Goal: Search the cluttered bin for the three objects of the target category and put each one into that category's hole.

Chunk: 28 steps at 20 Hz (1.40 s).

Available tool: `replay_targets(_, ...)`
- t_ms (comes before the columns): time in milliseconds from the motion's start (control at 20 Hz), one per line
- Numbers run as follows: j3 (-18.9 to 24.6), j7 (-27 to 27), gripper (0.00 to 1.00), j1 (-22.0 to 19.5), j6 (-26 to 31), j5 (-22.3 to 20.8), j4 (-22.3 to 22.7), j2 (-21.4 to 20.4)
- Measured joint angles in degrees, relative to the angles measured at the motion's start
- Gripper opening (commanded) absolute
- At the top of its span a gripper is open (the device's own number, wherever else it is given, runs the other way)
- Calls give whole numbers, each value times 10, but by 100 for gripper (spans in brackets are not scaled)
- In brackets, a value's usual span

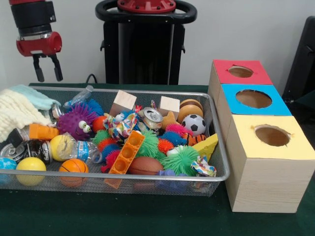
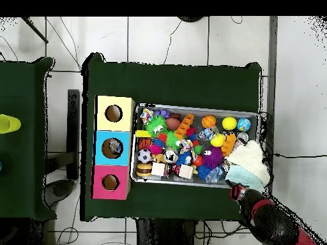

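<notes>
We see the gripper (image 1: pixel 47 73) hanging above the wire bin's (image 1: pixel 219 147) corner, beside the white cloth (image 1: pixel 17 113). Its fingers are spread, holding nothing.

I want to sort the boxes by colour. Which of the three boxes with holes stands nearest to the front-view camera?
The yellow-topped box; the blue-topped box sits behind it, and the red-topped box farthest back.

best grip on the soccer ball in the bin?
Soccer ball is round, so any diameter works. Come straight down and close across its middle. Its top is exposed, but the toy burger and spiky toys press against its sides and the bin wall runs close, so fingers will probably have to push in between neighbours.
</notes>
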Motion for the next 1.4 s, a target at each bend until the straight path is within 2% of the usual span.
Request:
replay_targets(650, -21, 0, 100, 29, -32, 43, 28, 10)
replay_targets(1050, -23, 0, 100, 37, -93, 44, 38, 54)
replay_targets(1400, -24, 0, 100, 34, -117, 44, 38, 97)
